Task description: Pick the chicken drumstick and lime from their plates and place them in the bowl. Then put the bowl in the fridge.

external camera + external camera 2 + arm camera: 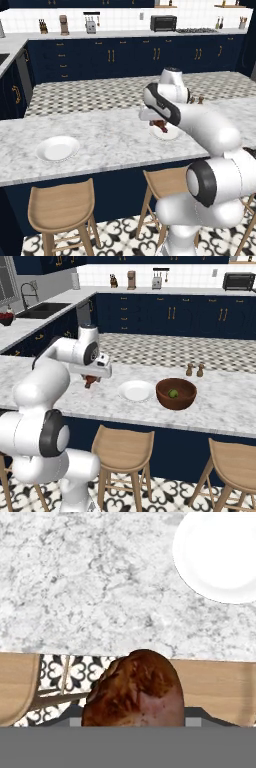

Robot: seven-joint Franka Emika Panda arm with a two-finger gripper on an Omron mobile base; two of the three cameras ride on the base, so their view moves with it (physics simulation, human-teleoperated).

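Above the marble surface (225,401), the claw (90,381) grips the chicken drumstick (90,380) — lifted clear for carrying. To its right sits a bare white plate (136,391), then the bowl (176,393) — already holding the lime (173,393) and seemingly the drumstick's destination.

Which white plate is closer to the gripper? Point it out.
The plate beside the bowl, just past the gripper holding the chicken drumstick. The other plate sits alone, far off along the counter.
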